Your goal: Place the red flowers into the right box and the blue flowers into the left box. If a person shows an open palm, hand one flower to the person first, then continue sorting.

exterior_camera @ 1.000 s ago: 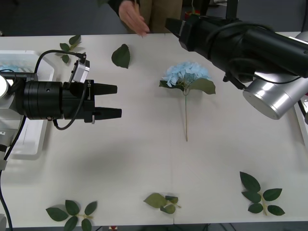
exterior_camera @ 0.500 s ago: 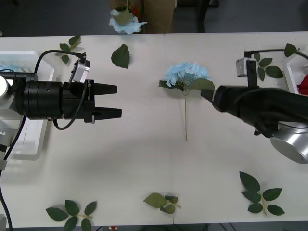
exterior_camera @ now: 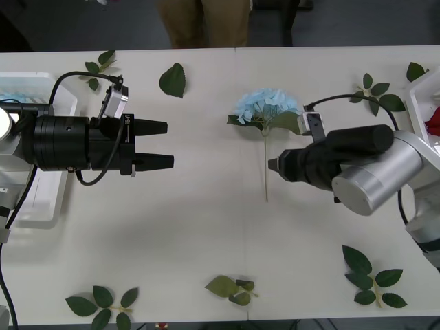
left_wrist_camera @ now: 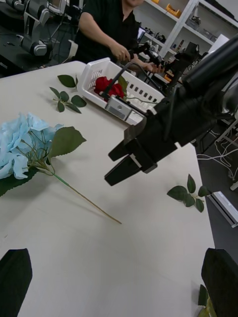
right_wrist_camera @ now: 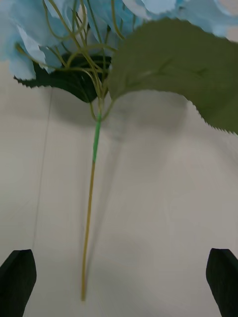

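One blue flower (exterior_camera: 267, 105) lies mid-table, its stem (exterior_camera: 266, 175) running toward me. My right gripper (exterior_camera: 272, 166) hovers open just right of the stem's middle; in the right wrist view the stem (right_wrist_camera: 91, 208) runs between my black fingertips (right_wrist_camera: 18, 282), nearer one side, under the blue head and a broad leaf (right_wrist_camera: 173, 69). My left gripper (exterior_camera: 170, 144) hangs open to the left, pointing at the flower. A red flower (exterior_camera: 433, 124) lies in the right box (exterior_camera: 421, 96); the left wrist view shows the red flower (left_wrist_camera: 109, 86) in that box (left_wrist_camera: 144, 94). Another blue flower (exterior_camera: 14, 96) rests in the left box (exterior_camera: 48, 206).
Loose green leaf sprigs lie about the table: at the far left (exterior_camera: 101, 65), a single leaf (exterior_camera: 173, 79), at the far right (exterior_camera: 375, 96), and along the near edge (exterior_camera: 103, 302) (exterior_camera: 234, 289) (exterior_camera: 371, 275). Bare tabletop lies between the two grippers.
My right arm has swung back from the table's far edge and come down beside the blue flower's stem. A blue flower seen at the far edge half a second ago is gone. The left arm is still.
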You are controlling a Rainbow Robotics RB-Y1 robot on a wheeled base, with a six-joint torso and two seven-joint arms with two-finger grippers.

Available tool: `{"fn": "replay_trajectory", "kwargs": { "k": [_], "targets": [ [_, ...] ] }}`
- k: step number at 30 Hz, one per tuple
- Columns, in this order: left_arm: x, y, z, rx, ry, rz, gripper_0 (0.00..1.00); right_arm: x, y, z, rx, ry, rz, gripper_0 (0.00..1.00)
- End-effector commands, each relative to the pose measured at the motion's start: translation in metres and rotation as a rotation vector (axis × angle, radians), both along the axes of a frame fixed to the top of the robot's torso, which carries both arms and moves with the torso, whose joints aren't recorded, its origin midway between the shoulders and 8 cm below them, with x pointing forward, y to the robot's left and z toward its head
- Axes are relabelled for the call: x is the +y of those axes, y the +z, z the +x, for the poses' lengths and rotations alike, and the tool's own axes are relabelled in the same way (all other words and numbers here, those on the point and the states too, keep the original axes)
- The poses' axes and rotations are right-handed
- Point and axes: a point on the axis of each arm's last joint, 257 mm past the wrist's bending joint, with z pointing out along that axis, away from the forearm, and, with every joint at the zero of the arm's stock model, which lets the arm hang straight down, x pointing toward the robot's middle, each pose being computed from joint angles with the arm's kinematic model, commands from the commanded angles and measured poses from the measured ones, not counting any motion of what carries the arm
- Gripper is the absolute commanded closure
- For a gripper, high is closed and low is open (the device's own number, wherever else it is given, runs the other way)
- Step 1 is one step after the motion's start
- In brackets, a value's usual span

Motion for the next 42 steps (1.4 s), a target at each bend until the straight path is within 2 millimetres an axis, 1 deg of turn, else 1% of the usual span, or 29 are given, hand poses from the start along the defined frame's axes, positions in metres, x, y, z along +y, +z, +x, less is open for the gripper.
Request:
{"fn": "replay_trajectory", "kwargs": {
  "k": [1, 4, 8, 12, 17, 18, 19, 20, 21, 22, 23, 27, 31, 36, 38, 39, 41, 42],
  "targets": [
    [-0.011, 0.012, -0.004, -0.092, -0.035, -0.003, 0.0, 0.033, 0.034, 0.046, -0.078, 0.038, -0.016, 0.0],
    [-0.011, 0.012, -0.004, -0.092, -0.035, -0.003, 0.0, 0.037, 0.03, 0.061, -0.08, 0.048, -0.033, 0.0],
    [-0.011, 0.012, -0.004, -0.092, -0.035, -0.003, 0.0, 0.037, 0.023, 0.076, -0.089, 0.041, -0.03, 0.0],
    [-0.011, 0.012, -0.004, -0.092, -0.035, -0.003, 0.0, 0.046, 0.017, 0.089, -0.127, 0.056, -0.039, 0.0],
    [-0.011, 0.012, -0.004, -0.092, -0.035, -0.003, 0.0, 0.052, 0.004, 0.107, -0.152, 0.047, -0.034, 0.0],
    [-0.011, 0.012, -0.004, -0.092, -0.035, -0.003, 0.0, 0.052, 0.001, 0.109, -0.157, 0.044, -0.035, 0.06],
    [-0.011, 0.012, -0.004, -0.092, -0.035, -0.003, 0.0, 0.053, -0.002, 0.111, -0.162, 0.043, -0.036, 0.25],
    [-0.011, 0.012, -0.004, -0.092, -0.035, -0.003, 0.0, 0.053, -0.002, 0.112, -0.166, 0.044, -0.039, 0.38],
    [-0.011, 0.012, -0.004, -0.092, -0.035, -0.003, 0.0, 0.052, -0.005, 0.113, -0.168, 0.043, -0.042, 0.7],
    [-0.011, 0.012, -0.004, -0.092, -0.035, -0.003, 0.0, 0.052, -0.006, 0.113, -0.167, 0.042, -0.04, 0.88],
    [-0.011, 0.012, -0.004, -0.092, -0.035, -0.003, 0.0, 0.052, -0.007, 0.112, -0.166, 0.042, -0.041, 1.0],
    [-0.011, 0.012, -0.004, -0.092, -0.035, -0.003, 0.0, 0.051, -0.006, 0.113, -0.166, 0.045, -0.041, 1.0],
    [-0.011, 0.012, -0.004, -0.092, -0.035, -0.003, 0.0, 0.05, 0.001, 0.114, -0.177, 0.049, -0.034, 1.0],
    [-0.011, 0.012, -0.004, -0.092, -0.035, -0.003, 0.0, 0.042, 0.012, 0.109, -0.163, 0.053, 0.007, 1.0],
    [-0.011, 0.012, -0.004, -0.092, -0.035, -0.003, 0.0, 0.034, 0.02, 0.103, -0.159, 0.062, 0.002, 1.0],
    [-0.011, 0.012, -0.004, -0.092, -0.035, -0.003, 0.0, 0.026, 0.027, 0.097, -0.155, 0.066, -0.004, 1.0],
    [-0.011, 0.012, -0.004, -0.092, -0.035, -0.003, 0.0, 0.014, 0.042, 0.084, -0.143, 0.068, -0.002, 1.0],
    [-0.011, 0.012, -0.004, -0.092, -0.035, -0.003, 0.0, 0.005, 0.054, 0.075, -0.143, 0.065, 0.009, 1.0]
  ]
}}
